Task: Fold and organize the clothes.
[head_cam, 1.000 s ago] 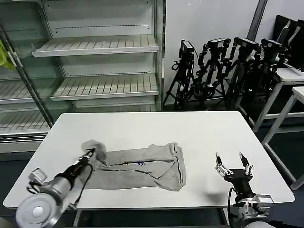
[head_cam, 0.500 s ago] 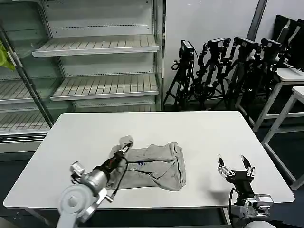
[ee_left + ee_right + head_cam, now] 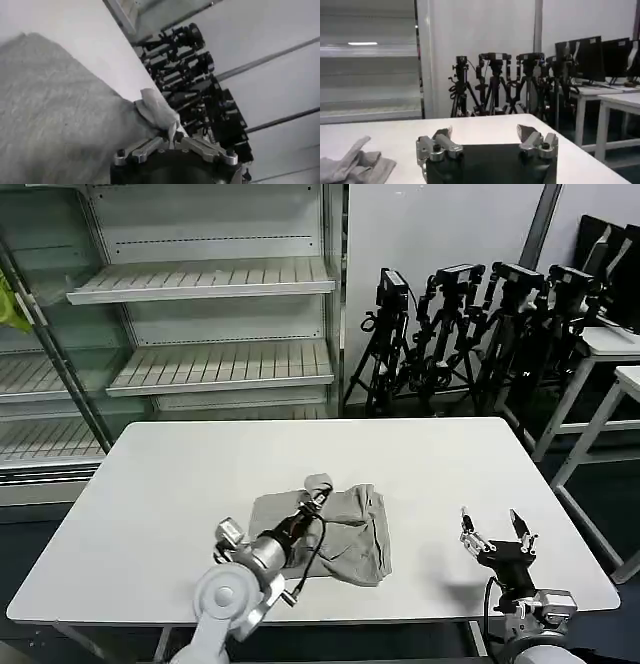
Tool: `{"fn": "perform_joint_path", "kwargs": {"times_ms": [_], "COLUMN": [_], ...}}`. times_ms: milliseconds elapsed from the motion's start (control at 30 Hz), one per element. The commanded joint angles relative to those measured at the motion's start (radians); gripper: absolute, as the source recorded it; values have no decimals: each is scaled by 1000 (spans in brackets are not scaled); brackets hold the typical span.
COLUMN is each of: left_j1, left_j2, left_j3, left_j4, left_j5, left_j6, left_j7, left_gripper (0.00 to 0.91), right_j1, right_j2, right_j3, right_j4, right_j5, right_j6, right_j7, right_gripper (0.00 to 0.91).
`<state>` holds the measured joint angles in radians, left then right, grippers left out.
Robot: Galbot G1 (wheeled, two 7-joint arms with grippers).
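The clothes, a light grey shirt (image 3: 350, 529), lie bunched in a folded heap near the front middle of the white table (image 3: 330, 454). My left gripper (image 3: 314, 499) is shut on a pinched edge of the shirt (image 3: 159, 111) and holds it lifted over the heap. The same grey fabric (image 3: 55, 110) spreads below the jaws in the left wrist view. My right gripper (image 3: 495, 534) hovers open above the table's front right corner, well clear of the shirt (image 3: 355, 162), with nothing between its fingers (image 3: 442, 135).
Glass-fronted shelving (image 3: 200, 314) stands behind the table. A row of black tripods (image 3: 470, 324) fills the back right, with white desks (image 3: 615, 354) beside them. A yellow-green cloth (image 3: 12, 304) hangs at the far left edge.
My left gripper has carried the shirt's left end rightward over the garment, from the front left toward the middle, folding it onto itself. The right gripper has barely moved.
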<state>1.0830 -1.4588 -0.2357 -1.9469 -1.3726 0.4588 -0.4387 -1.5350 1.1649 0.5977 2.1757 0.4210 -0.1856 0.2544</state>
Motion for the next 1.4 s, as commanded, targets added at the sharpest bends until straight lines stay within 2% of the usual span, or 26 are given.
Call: {"fn": "perform_joint_path", "kwargs": {"times_ms": [33,67,100,500,600,767,1000,1067,1167,1400], "left_j1": [-8,-7,-7,4,14,63,180,214,263,295], "left_j2": [-26,-24,-21,11,55,143,286,350,404,417], "left_j3": [76,79,81,54,10,-103,-267,-285,-304,-273], "left_j4": [22,25,30,-76,-80,-132,-154,-161,-172,-154], "left_j5": [53,65,73,124,135,143,213,224,205,203], "left_j6": [-3,-1,0,-27,-54,-44,34,89,118,119], "left_j7": [1,3,4,87,115,124,149,150,155,187], "left_gripper": [282,625,907,907,907,907,907,907,907,907], "right_j1": [0,-1,-2,-2,2,18,53,53,48,37], "right_j2": [1,1,3,6,1,1,-11,-13,-11,-1], "right_j3": [1,1,1,-7,-7,-23,-52,-60,-75,-78], "right_j4": [-1,1,3,21,30,30,25,26,26,28], "right_j5": [1,1,0,-7,-2,1,2,0,-8,-17], "right_j6": [-1,-1,-1,-6,-7,-12,-22,-22,-21,-20], "right_j7": [1,1,1,2,3,4,4,3,1,0], "right_gripper": [907,907,907,907,907,907,907,907,907,907]}}
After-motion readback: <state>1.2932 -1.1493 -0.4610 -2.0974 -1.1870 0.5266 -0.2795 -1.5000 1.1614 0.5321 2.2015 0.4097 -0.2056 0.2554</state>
